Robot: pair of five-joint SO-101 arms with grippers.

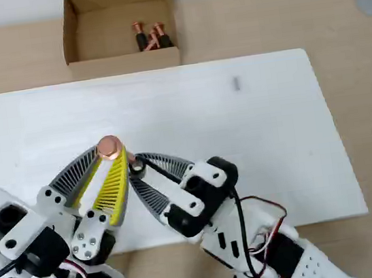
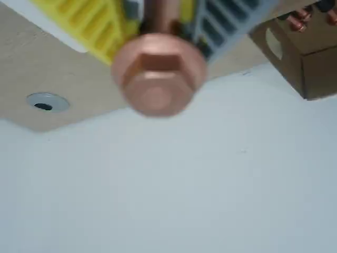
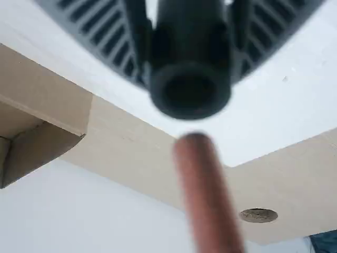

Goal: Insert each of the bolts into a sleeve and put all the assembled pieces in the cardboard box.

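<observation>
The big wooden table (image 1: 361, 88) has a white sheet (image 1: 241, 138) lying on it. The cardboard box (image 1: 70, 31) sits on the wood at 12 o'clock from the sheet, with its top open. A few put-together pieces (image 1: 151, 37) lie inside the box, over on its 3 o'clock side.

Both arms stand at the 6 o'clock edge. The left gripper (image 1: 109, 156) has one yellow finger and one grey one. It is squeezed tight on a copper bolt (image 1: 109, 147) above the sheet, just to the 9 o'clock side of its middle. The right gripper (image 1: 136, 163) is squeezed tight on a black sleeve (image 1: 135, 167), at 4 o'clock from the bolt's head. In the right wrist view the bolt's end sits just beside the sleeve's hole, with a small gap between them.
</observation>
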